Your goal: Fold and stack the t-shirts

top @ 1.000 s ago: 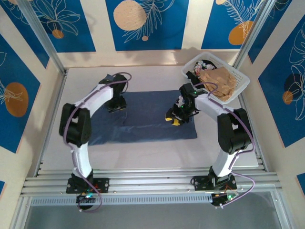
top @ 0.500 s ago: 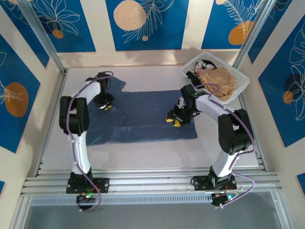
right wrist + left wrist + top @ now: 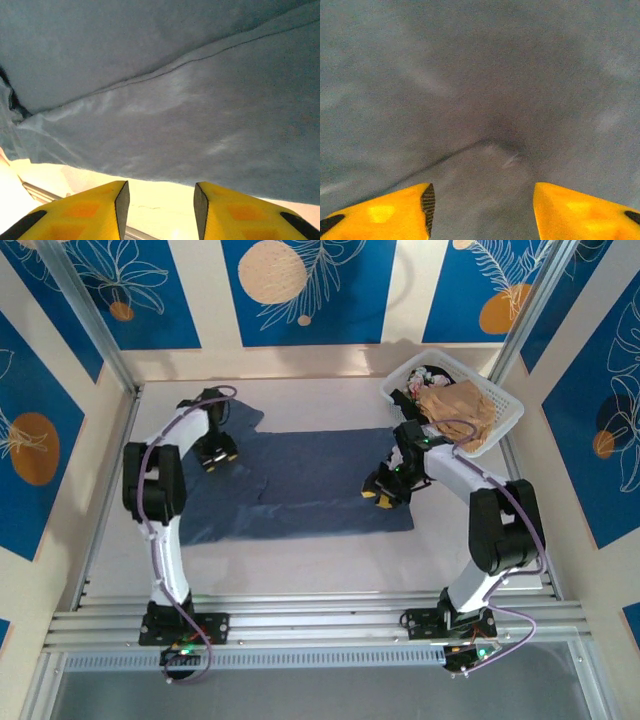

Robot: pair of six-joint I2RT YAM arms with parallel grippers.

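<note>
Top external: slate-blue t-shirt is lying spread flat across the middle of the white table, with one sleeve sticking out at its far-left corner. Left gripper is sitting over the cloth just below that sleeve, its arm reaching in along the shirt's left side. Right gripper is pointing down onto the right part of the shirt, just inside the right edge. White lattice basket is sitting at the far-right corner of the table, apart from the shirt, with crumpled tan cloth piled in it.

Left wrist: left fingers are standing well spread. Blue-grey fabric is showing under the gap and nothing is being pinched. A thin fold line is running diagonally from lower left toward centre. Picture is blurring out, so can't tell whether the tips are touching the cloth.

Right wrist: right fingers are also standing apart, with no fabric sitting between the pads. The shirt's edge is lying just ahead of the tips, and a pale surface is showing between and under them. A stitched seam is running from left up to the right, with cloth bunching into folds at the left.
</note>
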